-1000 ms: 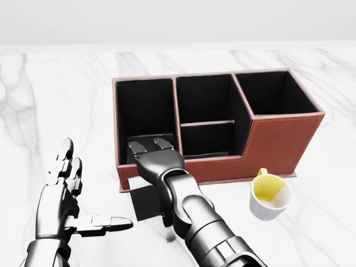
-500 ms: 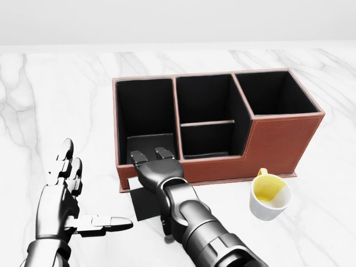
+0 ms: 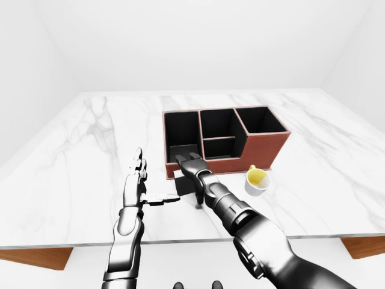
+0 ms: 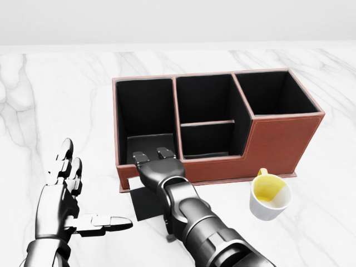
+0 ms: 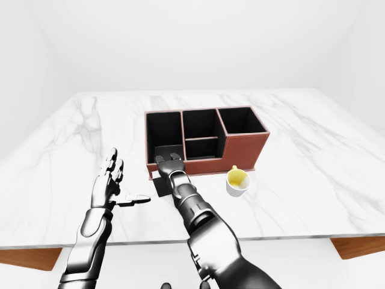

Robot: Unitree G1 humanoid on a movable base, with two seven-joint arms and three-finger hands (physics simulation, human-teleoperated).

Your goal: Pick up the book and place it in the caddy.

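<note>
The brown leather caddy (image 4: 278,146) stands mid-table in the head view, with several black compartments. The thin black book (image 4: 146,204) lies tilted outside the front wall of the leftmost compartment. Its upper part is in front of the wall and its lower part hangs out over the table. My right hand (image 4: 158,167) lies over the book at that wall. Two fingers (image 4: 140,158) reach past the book over the wall and the thumb is off to the side, so the hand is not shut on the book. My left hand (image 4: 92,192) is held open at the lower left, apart from everything.
A white mug (image 4: 270,194) with a yellow inside stands just below the caddy's right end. The white marble table (image 4: 55,100) stretches to the left and above the caddy. Its near edge shows in the left-eye view.
My right hand has slid a little toward the bottom of the view along the book. The book, the caddy and my left hand have stayed put.
</note>
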